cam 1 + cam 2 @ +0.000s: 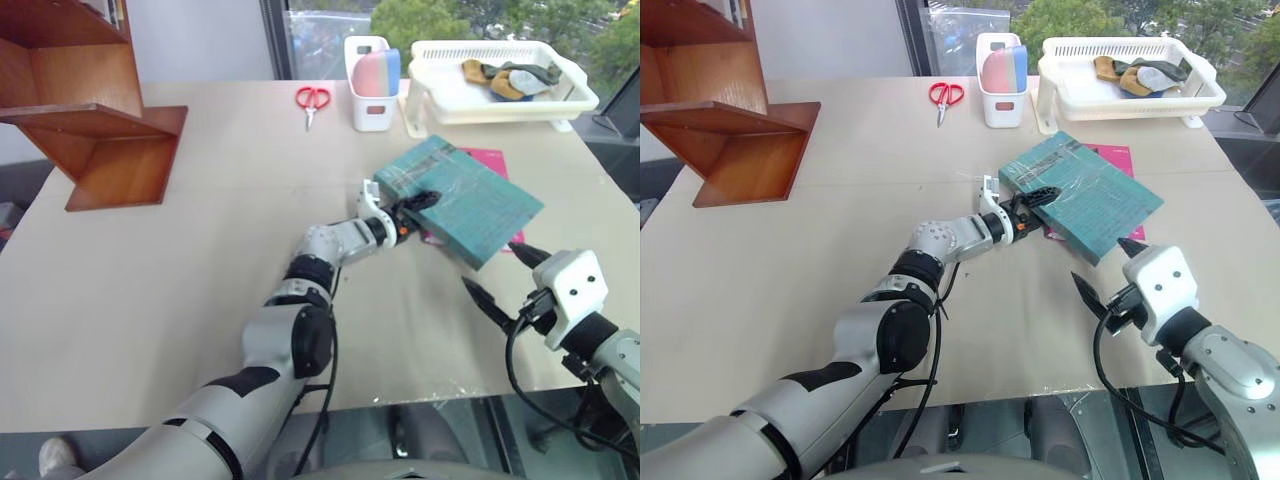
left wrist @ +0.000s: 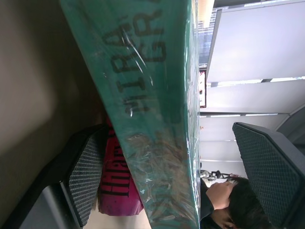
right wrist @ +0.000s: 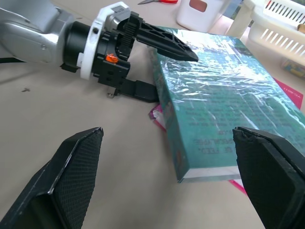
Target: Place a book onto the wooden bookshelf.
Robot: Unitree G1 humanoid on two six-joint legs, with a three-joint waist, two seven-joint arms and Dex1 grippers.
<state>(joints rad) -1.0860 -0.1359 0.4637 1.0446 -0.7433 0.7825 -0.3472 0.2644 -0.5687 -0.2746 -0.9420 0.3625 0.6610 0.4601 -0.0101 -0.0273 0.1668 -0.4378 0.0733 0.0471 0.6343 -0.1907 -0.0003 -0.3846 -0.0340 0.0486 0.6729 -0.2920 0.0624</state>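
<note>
Book [image 1: 462, 199], the big teal one, lies flat on the worktop [image 1: 200, 280] on top of a pink book [image 1: 487, 160], its left edge between the spread fingers of the left pincer [image 1: 1038, 198], while the right pincer [image 1: 1102, 268] waits open just beside it.

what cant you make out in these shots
- Pink book: mostly hidden under the book; its full title is unreadable in every view.
- Wooden bookshelf: upper shelves cut off by the head views' top edge.
- Left gripper: its lower finger goes under the book, so contact there is hidden.
- White basket: contents too small to identify.
- Right gripper: open, short of the book.
</note>
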